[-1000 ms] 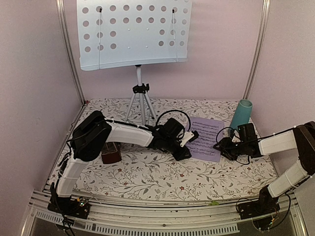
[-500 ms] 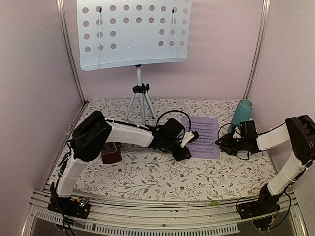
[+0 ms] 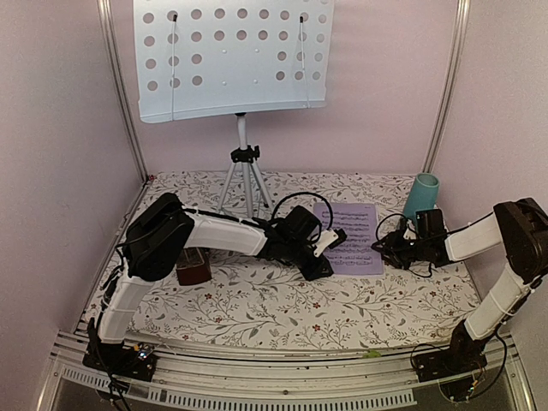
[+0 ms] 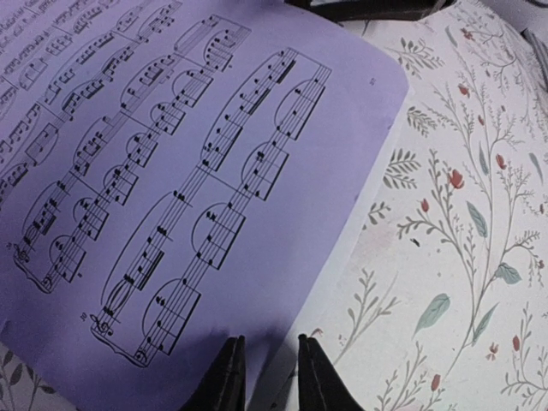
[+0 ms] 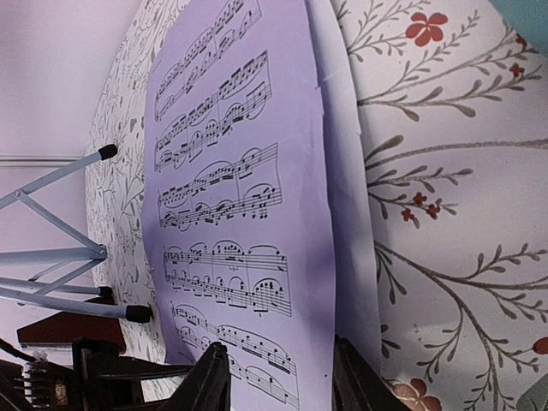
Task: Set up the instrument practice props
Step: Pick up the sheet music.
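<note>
On the floral cloth, right of centre, the pages are lying flat between the two grippers. The left gripper is sitting at their left side, its jaws standing only narrowly apart astride the paper's edge and clamping nothing. The right gripper is sitting at their right edge, its jaws gaping wider around that edge without closing on it. The stand is standing by the far wall, and the metronome is sitting at the near left.
</note>
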{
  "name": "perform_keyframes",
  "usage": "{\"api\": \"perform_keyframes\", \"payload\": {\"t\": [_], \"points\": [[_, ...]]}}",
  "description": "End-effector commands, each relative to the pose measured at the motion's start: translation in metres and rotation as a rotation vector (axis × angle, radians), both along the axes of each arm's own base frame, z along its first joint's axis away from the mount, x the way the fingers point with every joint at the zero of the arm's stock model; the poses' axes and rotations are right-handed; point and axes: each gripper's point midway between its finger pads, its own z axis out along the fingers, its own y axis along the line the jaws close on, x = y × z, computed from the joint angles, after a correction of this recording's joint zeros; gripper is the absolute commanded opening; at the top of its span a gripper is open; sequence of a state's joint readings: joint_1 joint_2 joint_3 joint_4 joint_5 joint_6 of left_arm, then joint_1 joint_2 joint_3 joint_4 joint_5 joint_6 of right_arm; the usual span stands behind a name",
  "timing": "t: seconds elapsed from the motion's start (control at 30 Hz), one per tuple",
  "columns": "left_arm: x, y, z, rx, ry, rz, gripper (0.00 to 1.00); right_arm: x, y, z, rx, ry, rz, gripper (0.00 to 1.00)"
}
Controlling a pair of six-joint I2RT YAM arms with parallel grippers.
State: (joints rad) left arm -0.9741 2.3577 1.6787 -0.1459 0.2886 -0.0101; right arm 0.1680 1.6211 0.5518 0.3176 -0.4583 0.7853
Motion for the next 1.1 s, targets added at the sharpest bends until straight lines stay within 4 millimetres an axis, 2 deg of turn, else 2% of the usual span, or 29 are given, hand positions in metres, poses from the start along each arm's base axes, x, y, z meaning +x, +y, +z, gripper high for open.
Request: {"api": "perform_keyframes", "payload": {"t": [0.0, 0.2, 0.57, 0.8, 0.9, 0.93, 1.07], "points": [[-0.006, -0.001, -0.005, 0.013, 0.015, -0.024, 0.23, -0.002, -0.003, -0.004, -0.013, -0.003, -0.001, 0.40], [-0.008, 0.000, -0.005, 0.015, 0.014, -0.028, 0.23, 0.007, 0.006, 0.005, 0.025, -0.029, 0.029, 0.26], [-0.007, -0.001, -0.003, 0.010, 0.011, -0.032, 0.23, 0.009, 0.008, -0.005, 0.028, -0.007, 0.035, 0.27], [-0.007, -0.002, -0.001, 0.007, 0.007, -0.034, 0.23, 0.014, 0.010, -0.003, 0.035, -0.022, 0.042, 0.24], [-0.007, -0.002, 0.000, 0.005, 0.007, -0.036, 0.23, 0.015, 0.011, 0.001, 0.035, -0.038, 0.049, 0.20], [-0.006, -0.002, 0.001, 0.003, 0.005, -0.035, 0.23, 0.015, 0.011, 0.002, 0.033, -0.042, 0.050, 0.14], [-0.006, -0.003, 0.004, -0.003, 0.001, -0.037, 0.23, 0.015, 0.012, 0.005, 0.021, -0.057, 0.061, 0.01]]}}
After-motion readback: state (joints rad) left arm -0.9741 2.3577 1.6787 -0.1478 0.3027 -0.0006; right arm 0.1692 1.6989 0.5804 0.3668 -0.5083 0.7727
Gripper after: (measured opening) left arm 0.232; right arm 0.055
